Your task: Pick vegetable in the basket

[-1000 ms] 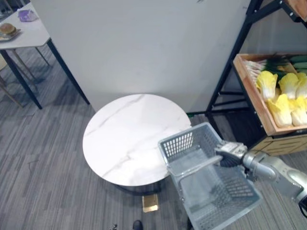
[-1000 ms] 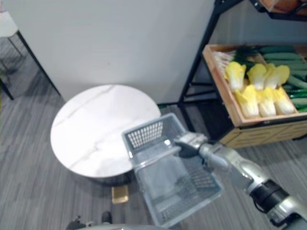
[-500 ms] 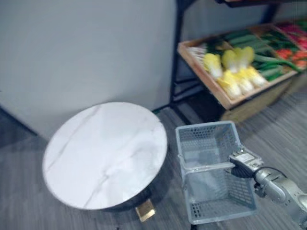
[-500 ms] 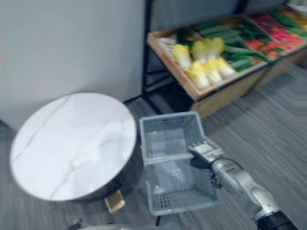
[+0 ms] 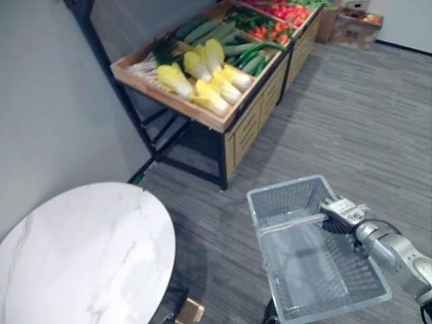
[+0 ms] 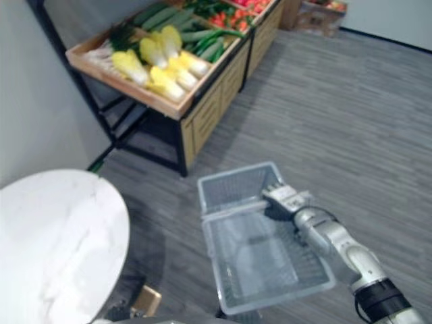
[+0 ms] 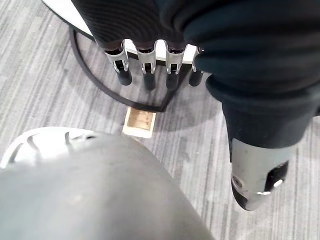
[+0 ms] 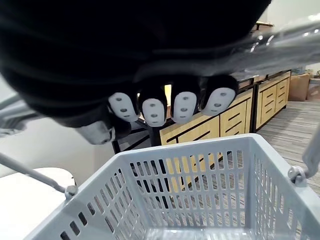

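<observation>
As right robot hand point(image 5: 341, 213) clasps basket handle point(image 5: 290, 223), arm point(image 5: 391, 248) stretches forward.

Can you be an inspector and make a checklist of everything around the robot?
Surface: round white marble table, beside the basket.
Job's things: grey basket, no vegetable inside; yellow cabbages and green cucumbers on the wooden stand.
Clutter: small tan block on the floor by the table.
Hands: right hand, fingers curled round the basket handle; left hand open, holding nothing.
Cables: nothing seen.
Surroundings: grey carpet floor, grey wall.
</observation>
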Controlling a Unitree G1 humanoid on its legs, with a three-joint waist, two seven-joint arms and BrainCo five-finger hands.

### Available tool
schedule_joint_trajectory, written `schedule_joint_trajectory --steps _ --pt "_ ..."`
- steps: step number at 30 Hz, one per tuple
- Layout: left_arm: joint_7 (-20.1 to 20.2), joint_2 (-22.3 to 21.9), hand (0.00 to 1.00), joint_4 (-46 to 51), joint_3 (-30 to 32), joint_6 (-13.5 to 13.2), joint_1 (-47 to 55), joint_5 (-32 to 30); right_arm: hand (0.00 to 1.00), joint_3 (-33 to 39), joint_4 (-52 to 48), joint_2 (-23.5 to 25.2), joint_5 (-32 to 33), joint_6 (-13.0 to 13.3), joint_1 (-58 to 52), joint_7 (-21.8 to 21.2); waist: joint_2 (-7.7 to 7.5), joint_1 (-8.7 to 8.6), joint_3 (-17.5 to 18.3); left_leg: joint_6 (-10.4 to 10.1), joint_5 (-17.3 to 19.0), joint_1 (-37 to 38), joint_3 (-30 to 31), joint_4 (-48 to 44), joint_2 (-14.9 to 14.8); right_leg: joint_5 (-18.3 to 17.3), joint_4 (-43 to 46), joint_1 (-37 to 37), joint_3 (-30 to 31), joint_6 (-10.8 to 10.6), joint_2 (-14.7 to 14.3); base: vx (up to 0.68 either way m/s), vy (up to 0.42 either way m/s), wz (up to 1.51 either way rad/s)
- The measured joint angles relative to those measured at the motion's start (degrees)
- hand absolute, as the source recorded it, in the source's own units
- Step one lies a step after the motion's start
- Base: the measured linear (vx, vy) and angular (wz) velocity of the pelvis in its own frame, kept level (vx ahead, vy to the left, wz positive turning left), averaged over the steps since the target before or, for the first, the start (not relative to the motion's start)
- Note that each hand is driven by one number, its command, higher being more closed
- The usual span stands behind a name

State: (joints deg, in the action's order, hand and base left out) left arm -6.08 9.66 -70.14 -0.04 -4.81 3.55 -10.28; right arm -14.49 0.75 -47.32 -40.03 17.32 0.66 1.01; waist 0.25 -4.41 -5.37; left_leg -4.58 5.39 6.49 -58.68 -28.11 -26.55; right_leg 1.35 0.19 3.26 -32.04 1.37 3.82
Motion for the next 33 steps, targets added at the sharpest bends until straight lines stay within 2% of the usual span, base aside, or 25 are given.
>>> schedule_joint_trajectory --steps 1,2,3,4,6,9,10,12,13,14,15,17,19,21,24,25,26,27,28,29,30,31,32,33 --pt "-0.16 -0.01 0.0 -0.02 0.54 0.01 0.36 0.12 1.0 -0.04 -0.45 0.08 0.02 0.22 0.03 0.72 0.0 0.08 -0.09 2.01 -2.98 -0.68 2.83 -6.29 -2.87 -0.41 0.04 -0.8 2.34 0.62 -0.75 -0.01 -0.126 -0.99" --pt "-0.38 0.11 0.0 0.2 1.27 -0.12 1.02 0.17 1.0 -0.08 -0.82 0.17 0.07 0.35 0.4 1.49 -0.73 0.54 -0.57 3.84 -5.64 -3.43 9.98 -11.33 -3.65 -0.77 -0.02 -1.22 5.68 1.14 -1.12 0.0 -0.105 -1.11" --pt "-0.45 0.29 0.0 0.24 1.96 -0.14 1.15 0.24 1.0 -0.12 -0.87 0.34 0.07 0.3 0.89 1.6 -0.63 0.84 -0.61 3.67 -4.39 -4.97 14.8 -13.2 -2.69 -1.03 -0.04 -1.22 7.42 1.36 -1.19 0.02 -0.04 -1.21" --pt "-0.64 0.02 0.0 0.18 2.56 -0.09 1.24 0.26 1.0 -0.28 -0.89 0.55 0.06 0.13 1.56 1.63 -0.54 1.21 -0.76 3.05 -1.59 -7.51 22.42 -15.34 -0.16 -1.62 -0.16 -1.18 9.7 1.47 -1.21 0.03 -0.012 -1.31" --pt "-1.3 -0.74 0.0 0.82 3.3 -0.62 2.17 1.07 1.0 -2.56 -0.8 0.47 0.07 -0.64 2.67 1.61 -0.38 2.6 -1.03 2.0 4.61 -11.98 37.34 -14.75 8.72 -1.75 -1.26 -1.59 16.8 1.62 -2.24 0.07 -0.012 -1.65" --pt "-1.25 -0.85 0.0 2.46 3.46 -1.38 2.77 1.25 1.0 -3.98 -0.81 0.46 0.11 -0.61 4.39 1.55 -0.14 3.08 -3.02 1.81 6.36 -15.97 44.71 -8.18 15.5 -1.74 -2.08 -2.49 20.46 1.71 -2.91 0.08 0.027 -1.11" --pt "-1.23 -0.92 0.0 2.73 3.44 -1.59 2.8 1.25 1.0 -3.98 -0.79 0.45 0.11 -0.61 4.55 1.53 -0.01 3.13 -3.5 1.71 6.6 -16.78 45.89 -5.96 16.7 -1.74 -1.97 -2.63 21.29 1.71 -2.97 0.06 0.074 -0.84" --pt "-1.11 -1.24 0.0 2.99 3.21 -2.26 3.05 1.23 1.0 -3.99 -0.79 0.44 0.11 -0.59 4.73 1.43 0.5 3.27 -3.89 1.45 5.43 -19.75 50.86 7.39 20.53 -1.71 -2.26 -2.71 23.31 1.66 -2.94 0.07 0.113 -0.72" --pt "-1.08 -1.43 0.0 3.19 3.13 -2.24 3.06 1.23 1.0 -3.98 -0.79 0.39 0.16 -0.57 4.73 1.43 0.84 3.37 -4.01 1.34 4.41 -20.05 52.06 11.18 20.88 -1.71 -2.16 -2.73 23.3 1.64 -2.96 0.1 0.158 -0.72" --pt "-1.1 -1.95 0.0 3.4 3.13 -2.23 3.25 1.2 1.0 -4.13 -0.75 0.42 0.27 -0.51 4.67 1.43 1.99 3.62 -4.49 0.91 2.47 -20.27 54.02 17.33 20.72 -1.74 -2.01 -3.11 23.31 1.6 -3.33 0.14 0.187 -0.73" --pt "-1.22 -2.51 0.0 3.57 3.18 -2.24 3.36 1.18 1.0 -4.67 -0.51 0.65 0.37 -0.49 4.46 1.43 2.9 4.04 -5.21 0.27 -0.83 -20.27 54.76 18.5 20.33 -1.77 -2.05 -4.01 24.12 1.5 -3.71 0.16 0.193 -0.72" --pt "-1.51 -2.68 0.0 3.57 3.16 -2.22 3.4 1.03 1.0 -6.29 -0.45 0.66 0.6 -0.48 4.11 1.44 3.72 4.64 -5.01 0.14 -2.43 -20.35 54.37 17.43 20.94 -2.15 -2.27 -4.57 25.91 0.26 -3.29 0.23 0.213 -0.44" --pt "-1.83 -2.62 0.0 3.46 3.51 -2.26 3.2 0.73 1.0 -6.64 -0.54 0.69 0.65 0.02 4.14 1.44 3.24 4.67 -5.37 0.76 -2.06 -21.39 53.54 15.14 21.77 -2.86 -2.22 -4.51 26.34 -1.41 -1.97 0.25 0.23 -0.07" --pt "-2.44 -2.65 0.0 2.86 3.83 -2.08 3.22 0.13 1.0 -7.61 -0.5 1.02 0.64 0.27 5.78 1.43 2.74 6.26 -5.38 3.73 0.74 -21.55 51.26 11.07 22.34 -3.61 -2.02 -5.08 28.0 -3.28 -0.59 0.26 0.205 -0.21" --pt "-2.55 -2.64 0.0 2.31 3.69 -1.8 3.81 -0.04 1.0 -8.52 -0.6 1.39 0.69 0.56 8.03 1.42 1.75 6.96 -5.14 5.21 3.47 -19.86 49.71 10.82 24.67 -5.86 0.52 -5.23 29.01 -5.21 2.09 0.25 0.201 -0.17" --pt "-2.58 -2.39 0.0 2.26 3.6 -1.51 4.18 -0.05 1.0 -8.53 -0.59 2.39 0.68 0.53 8.02 1.43 1.03 7.21 -4.79 5.9 3.75 -17.54 48.99 13.84 26.06 -8.43 7.74 -2.7 29.66 -5.95 3.1 0.26 0.167 -0.22" --pt "-2.57 -2.34 0.0 2.3 2.79 -1.28 4.61 -0.06 1.0 -8.56 -0.58 3.75 0.6 0.49 7.89 1.42 0.75 7.37 -4.83 7.01 3.97 -15.0 48.15 16.06 26.67 -10.91 24.75 4.07 30.76 -5.43 3.89 0.25 0.149 -0.16" --pt "-2.56 -1.98 0.0 2.36 2.15 -1.26 4.96 -0.05 1.0 -8.57 -0.57 4.57 0.57 0.47 7.53 1.42 0.06 7.25 -4.94 7.67 4.38 -13.48 48.13 16.52 27.32 -10.65 34.94 7.79 31.85 -5.89 4.34 0.29 0.111 0.14" --pt "-2.58 -0.03 0.0 2.36 0.41 -1.15 5.77 -0.04 1.0 -8.7 -0.52 6.62 0.57 0.42 6.0 1.42 -2.48 6.26 -4.74 8.64 5.34 -10.09 48.67 17.08 29.42 -5.82 48.53 11.56 34.49 -8.33 4.99 0.38 0.071 0.4" --pt "-2.61 1.17 0.0 2.4 -1.04 -0.8 6.45 -0.03 1.0 -8.77 -0.53 7.64 0.56 0.42 4.49 1.42 -3.54 6.1 -4.05 8.81 6.43 -7.07 49.86 17.31 30.32 -0.83 54.04 11.79 35.63 -8.48 5.18 0.42 0.054 0.47" --pt "-2.69 1.63 0.0 2.43 -2.01 -0.56 6.56 -0.01 1.0 -8.81 -0.51 7.91 0.51 0.44 3.9 1.4 -3.77 6.12 -3.87 9.1 7.05 -4.4 50.69 18.3 30.5 4.37 57.19 12.21 35.46 -7.68 5.28 0.47 0.041 0.33" --pt "-2.66 1.77 0.0 2.56 -2.41 -0.31 6.57 0.0 1.0 -8.77 -0.52 7.92 0.51 0.48 3.54 1.4 -3.55 6.05 -3.79 9.52 7.16 -2.84 51.74 18.84 30.57 6.17 59.38 12.96 35.17 -7.39 5.35 0.49 0.002 0.52" --pt "-2.64 2.11 0.0 3.04 -2.99 0.02 5.98 0.06 1.0 -8.48 -0.39 7.89 0.43 0.48 3.4 1.4 -3.52 5.67 -3.66 10.42 7.65 -0.93 54.72 19.06 30.77 0.07 63.84 14.81 32.88 -3.48 6.09 0.57 -0.04 0.81" --pt "-2.58 2.08 0.0 3.15 -3.03 0.01 4.77 0.09 1.0 -8.22 0.0 7.86 0.02 0.24 3.43 1.38 -3.4 5.26 -3.73 10.67 7.8 0.97 57.97 19.83 30.35 -5.38 64.28 16.33 29.44 -0.95 6.31 0.46 -0.066 0.88"
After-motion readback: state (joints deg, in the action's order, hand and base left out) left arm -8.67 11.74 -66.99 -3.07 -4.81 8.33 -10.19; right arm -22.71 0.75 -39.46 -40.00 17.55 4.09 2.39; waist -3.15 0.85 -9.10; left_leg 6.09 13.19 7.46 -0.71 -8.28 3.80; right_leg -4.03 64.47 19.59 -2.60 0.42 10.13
